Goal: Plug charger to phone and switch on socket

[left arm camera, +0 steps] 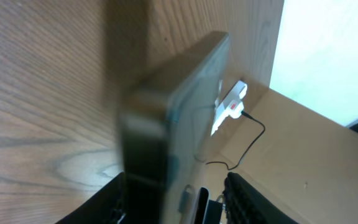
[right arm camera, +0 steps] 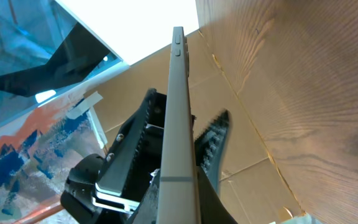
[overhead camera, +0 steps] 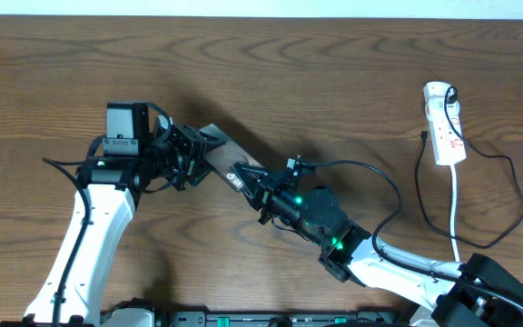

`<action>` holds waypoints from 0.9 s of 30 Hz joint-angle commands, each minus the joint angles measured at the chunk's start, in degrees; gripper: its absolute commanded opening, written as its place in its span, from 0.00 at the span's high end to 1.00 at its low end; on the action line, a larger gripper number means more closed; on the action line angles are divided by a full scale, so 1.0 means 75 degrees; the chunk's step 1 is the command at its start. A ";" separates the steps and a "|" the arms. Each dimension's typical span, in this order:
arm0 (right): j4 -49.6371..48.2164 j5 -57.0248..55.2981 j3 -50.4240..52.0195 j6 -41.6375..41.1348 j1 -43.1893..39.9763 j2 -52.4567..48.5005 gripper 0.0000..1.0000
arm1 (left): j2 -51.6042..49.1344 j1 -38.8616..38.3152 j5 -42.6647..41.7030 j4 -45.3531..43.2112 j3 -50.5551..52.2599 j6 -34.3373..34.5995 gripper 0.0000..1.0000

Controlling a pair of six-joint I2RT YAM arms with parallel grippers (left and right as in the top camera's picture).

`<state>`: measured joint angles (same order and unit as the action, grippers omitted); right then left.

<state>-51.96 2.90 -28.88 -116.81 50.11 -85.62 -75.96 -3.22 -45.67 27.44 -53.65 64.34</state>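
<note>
The left jaws were closing around one end of the phone (overhead camera: 221,153), tilted over the counter (overhead camera: 334,82). The right jaws stood at the other end of the phone, clenched on it. Well apart from both, beyond the right jaws, the charger (overhead camera: 522,204) lay in a loop beside the socket (overhead camera: 444,132).
</note>
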 commanded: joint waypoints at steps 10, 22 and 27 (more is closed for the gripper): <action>-0.0143 -0.0254 -0.0090 -0.0099 0.0041 0.0058 0.98 | 0.0000 -0.0664 0.0699 -0.0420 0.0023 0.0638 0.66; -0.0166 -0.0251 -0.0090 -0.0096 0.0032 0.0058 0.87 | 0.0000 -0.0682 0.0761 -0.0423 0.0023 0.0787 0.93; -0.0114 -0.0166 -0.0090 0.0187 0.0032 0.0058 0.66 | 0.0000 -0.0682 0.1437 -0.0446 0.0023 0.0807 0.93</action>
<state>-52.97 0.64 -28.91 -119.24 50.00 -85.60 -75.96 -8.27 -39.13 24.40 -53.25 69.28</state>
